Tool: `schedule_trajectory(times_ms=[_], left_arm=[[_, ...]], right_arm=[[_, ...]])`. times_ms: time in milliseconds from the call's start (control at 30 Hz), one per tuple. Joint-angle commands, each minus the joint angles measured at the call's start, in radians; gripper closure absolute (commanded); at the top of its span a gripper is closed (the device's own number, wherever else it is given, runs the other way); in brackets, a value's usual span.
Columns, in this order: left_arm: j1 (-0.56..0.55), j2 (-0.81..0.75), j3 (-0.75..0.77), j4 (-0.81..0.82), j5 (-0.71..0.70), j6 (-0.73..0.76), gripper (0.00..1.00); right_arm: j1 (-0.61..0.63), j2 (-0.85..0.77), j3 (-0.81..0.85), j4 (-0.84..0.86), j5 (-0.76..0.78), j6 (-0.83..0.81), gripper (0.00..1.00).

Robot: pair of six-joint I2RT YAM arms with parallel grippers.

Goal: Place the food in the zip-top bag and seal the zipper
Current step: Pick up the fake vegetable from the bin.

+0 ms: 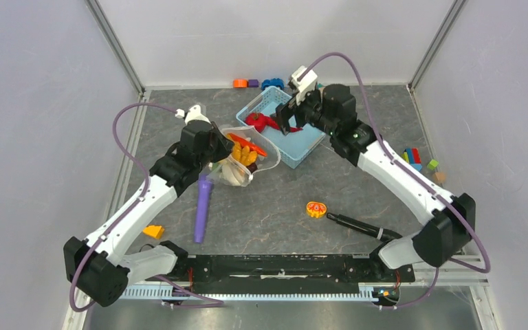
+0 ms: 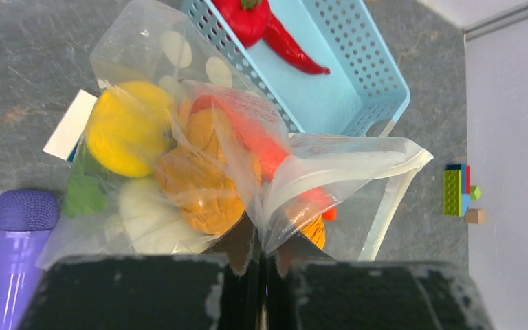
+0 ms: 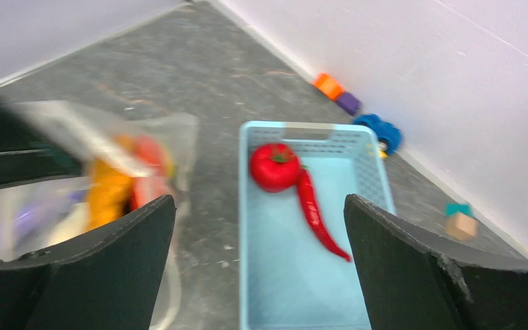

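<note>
Left gripper [image 2: 261, 275] pinches a fold of the zip-top bag [image 2: 179, 82], jaws closed on the plastic, holding the pouch at about 10 o'clock of the table in the overhead view. A yellow pepper [image 2: 127, 127], an orange carrot [image 2: 247, 130] and a white vegetable bulb [image 2: 151, 220] show through the film. The bag's edge hangs clear of the light-blue basket [image 1: 302, 148], which lies at 1 o'clock. There the right gripper [image 1: 285, 118] hovers with jaws spread wide over the red tomato [image 3: 273, 167] and red chili [image 3: 316, 213], both lying in the basket. A purple stick [image 1: 203, 206] rests at the bag's 7 o'clock.
</note>
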Motion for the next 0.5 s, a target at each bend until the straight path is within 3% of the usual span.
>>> schedule_trajectory(times_ms=[0, 467], left_arm=[[0.008, -0.064, 0.058, 0.038, -0.104, -0.012, 0.98], [0.011, -0.115, 0.089, 0.019, -0.256, 0.02, 0.98]], right_arm=[[-0.104, 0.125, 0.116, -0.046, 0.008, 0.001, 0.02], [-0.228, 0.633, 0.435, -0.203, -0.172, -0.372, 0.02]])
